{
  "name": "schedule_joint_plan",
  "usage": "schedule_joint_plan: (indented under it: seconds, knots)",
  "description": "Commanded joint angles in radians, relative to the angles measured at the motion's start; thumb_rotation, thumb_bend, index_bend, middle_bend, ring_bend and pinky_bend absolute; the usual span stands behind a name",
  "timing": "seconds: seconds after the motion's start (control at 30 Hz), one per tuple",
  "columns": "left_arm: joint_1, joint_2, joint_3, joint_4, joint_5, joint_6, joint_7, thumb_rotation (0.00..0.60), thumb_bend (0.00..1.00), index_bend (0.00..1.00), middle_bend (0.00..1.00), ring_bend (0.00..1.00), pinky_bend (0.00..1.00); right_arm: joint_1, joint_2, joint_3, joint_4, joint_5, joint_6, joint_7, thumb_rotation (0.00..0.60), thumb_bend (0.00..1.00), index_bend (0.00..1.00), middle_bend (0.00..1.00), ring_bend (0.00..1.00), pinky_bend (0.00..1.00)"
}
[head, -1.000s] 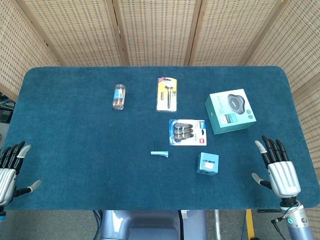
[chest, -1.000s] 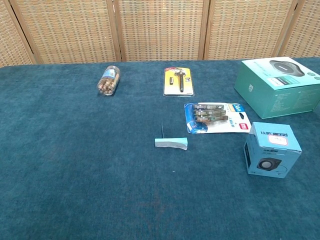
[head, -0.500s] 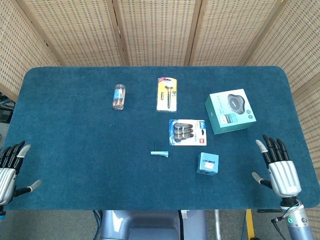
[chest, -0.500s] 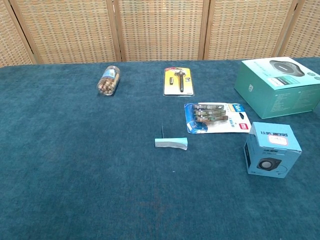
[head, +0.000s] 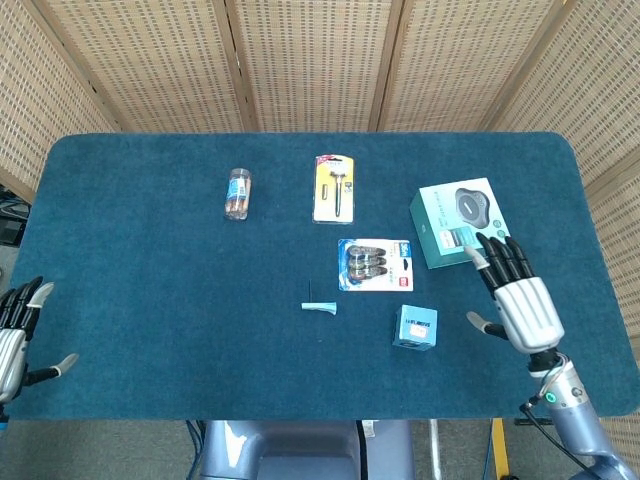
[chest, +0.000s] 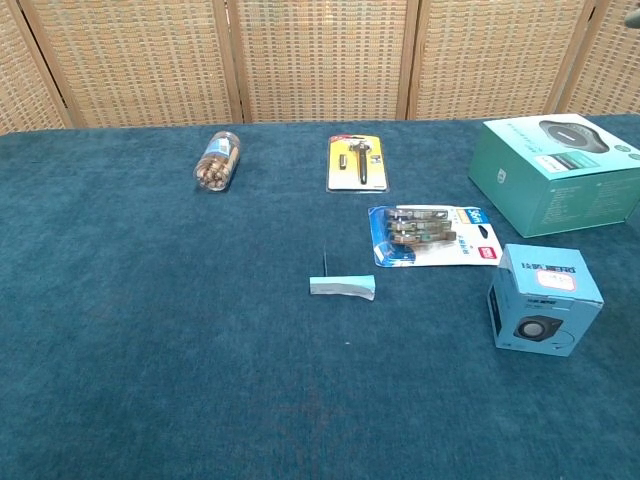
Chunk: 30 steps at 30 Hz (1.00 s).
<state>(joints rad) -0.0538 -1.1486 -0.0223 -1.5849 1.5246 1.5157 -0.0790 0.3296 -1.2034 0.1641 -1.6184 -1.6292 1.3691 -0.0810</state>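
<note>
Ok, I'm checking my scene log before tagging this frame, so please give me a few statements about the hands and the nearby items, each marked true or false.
1. The right hand holds nothing, its fingers spread. True.
2. The right hand's fingertips lie over the near edge of the teal box. True.
3. The small blue cube box sits on top of the teal box. False: it stands on the table, apart from it.
4. The left hand grips the small bottle. False: it is at the table's left edge, holding nothing.

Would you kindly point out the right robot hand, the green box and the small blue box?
right robot hand (head: 522, 305): head view, back of the hand.
green box (head: 461, 222): head view, top face.
small blue box (chest: 545, 297): chest view, front face.
</note>
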Motion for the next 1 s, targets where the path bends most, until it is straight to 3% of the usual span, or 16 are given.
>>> schedule_joint_plan:
  seconds: [0.03, 0.1, 0.17, 0.4, 0.57, 0.73, 1.0]
  knots:
    - [-0.008, 0.002, -0.007, -0.002, -0.016, -0.017, 0.001, 0.600, 0.00, 0.00, 0.00, 0.00, 0.00, 0.132, 0.026, 0.055, -0.152, 0.089, -0.203, -0.083, 0.600, 0.00, 0.19, 0.00, 0.00, 0.00]
    - [-0.015, 0.004, -0.013, -0.002, -0.034, -0.036, -0.004, 0.600, 0.00, 0.00, 0.00, 0.00, 0.00, 0.225, -0.021, 0.099, -0.183, 0.191, -0.335, -0.121, 0.600, 0.00, 0.24, 0.00, 0.00, 0.00]
    - [-0.019, 0.007, -0.017, -0.002, -0.044, -0.047, -0.009, 0.600, 0.00, 0.00, 0.00, 0.00, 0.00, 0.288, -0.077, 0.133, -0.177, 0.307, -0.396, -0.207, 0.600, 0.00, 0.28, 0.00, 0.00, 0.00]
    - [-0.030, 0.009, -0.022, 0.002, -0.062, -0.072, -0.012, 0.600, 0.00, 0.00, 0.00, 0.00, 0.00, 0.395, -0.201, 0.159, -0.131, 0.516, -0.457, -0.357, 0.600, 0.05, 0.33, 0.00, 0.00, 0.00]
    - [-0.039, 0.012, -0.026, 0.004, -0.076, -0.093, -0.019, 0.600, 0.00, 0.00, 0.00, 0.00, 0.00, 0.500, -0.316, 0.169, -0.054, 0.710, -0.448, -0.508, 0.600, 0.09, 0.33, 0.00, 0.00, 0.00]
    - [-0.044, 0.018, -0.031, 0.007, -0.091, -0.106, -0.034, 0.600, 0.00, 0.00, 0.00, 0.00, 0.00, 0.569, -0.405, 0.141, 0.004, 0.845, -0.409, -0.632, 0.600, 0.09, 0.35, 0.00, 0.00, 0.00]
    - [-0.050, 0.019, -0.032, 0.011, -0.097, -0.119, -0.041, 0.600, 0.00, 0.00, 0.00, 0.00, 0.00, 0.614, -0.480, 0.123, 0.075, 0.981, -0.391, -0.670, 0.600, 0.21, 0.39, 0.00, 0.00, 0.00]
